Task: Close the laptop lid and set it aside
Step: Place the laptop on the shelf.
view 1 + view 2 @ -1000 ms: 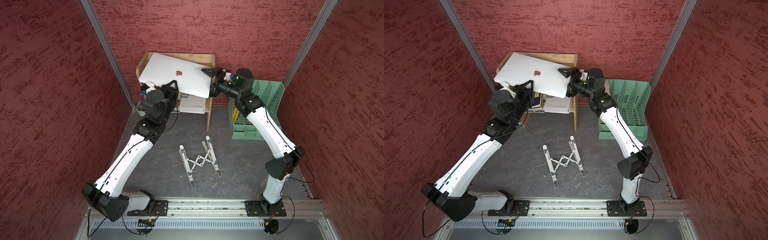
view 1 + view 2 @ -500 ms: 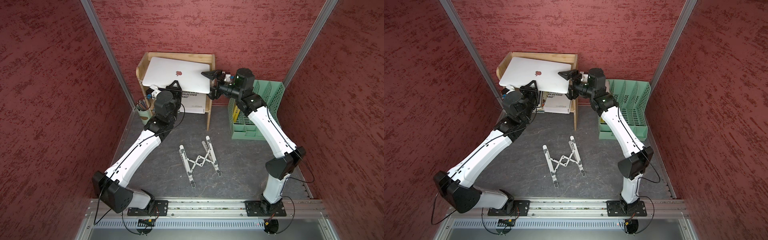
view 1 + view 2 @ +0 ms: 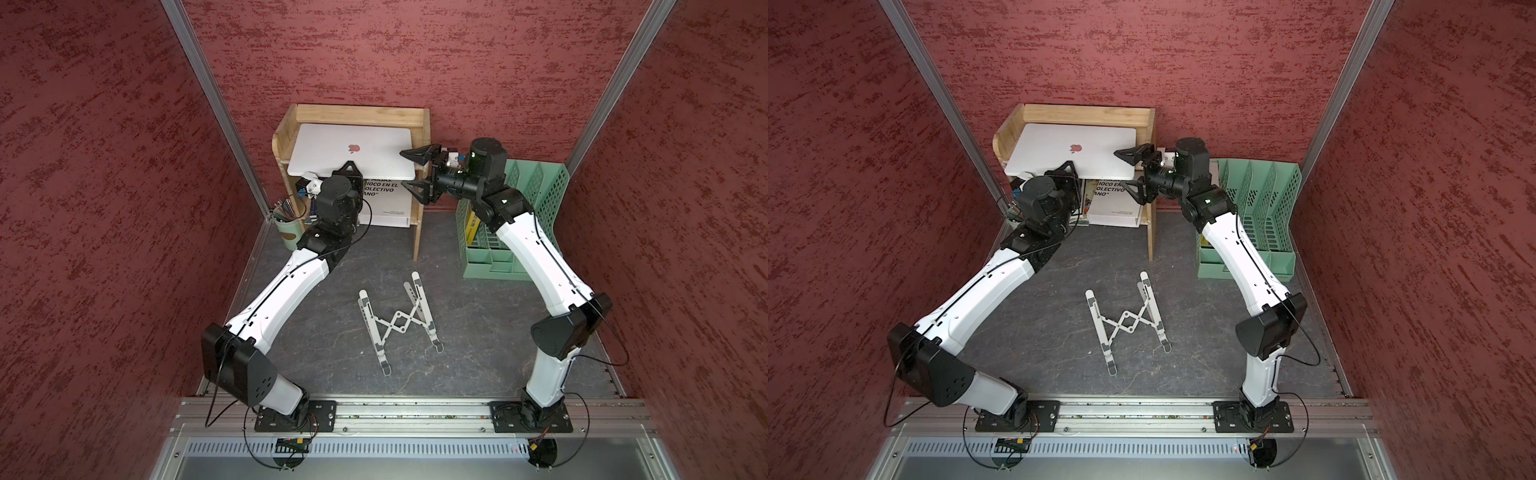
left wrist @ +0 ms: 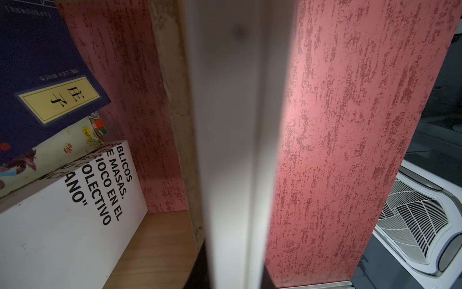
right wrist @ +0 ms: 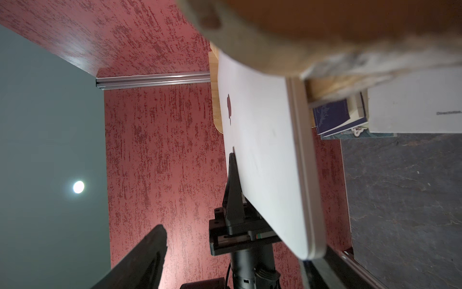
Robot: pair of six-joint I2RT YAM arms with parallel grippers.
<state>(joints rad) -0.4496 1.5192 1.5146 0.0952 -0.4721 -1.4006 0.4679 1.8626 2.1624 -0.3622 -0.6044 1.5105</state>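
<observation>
We count one laptop (image 3: 351,149), upper centre in both top views, on one wooden shelf (image 3: 361,113). Two robot arms show: the left arm (image 3: 286,286) and the right arm (image 3: 536,257). One white folding stand (image 3: 397,326) lies at centre frame. One green file rack (image 3: 540,183) stands at right and one pencil cup (image 3: 286,230) at left. In the left wrist view we make out three books: one white book (image 4: 62,237), one dark blue book (image 4: 37,50), one floral book (image 4: 50,155).

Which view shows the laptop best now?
Both top views: nearly the whole laptop lies closed, logo up, over the wooden shelf. The right wrist view shows it obliquely, one end hidden. The left wrist view shows only a blurred edge.
</observation>
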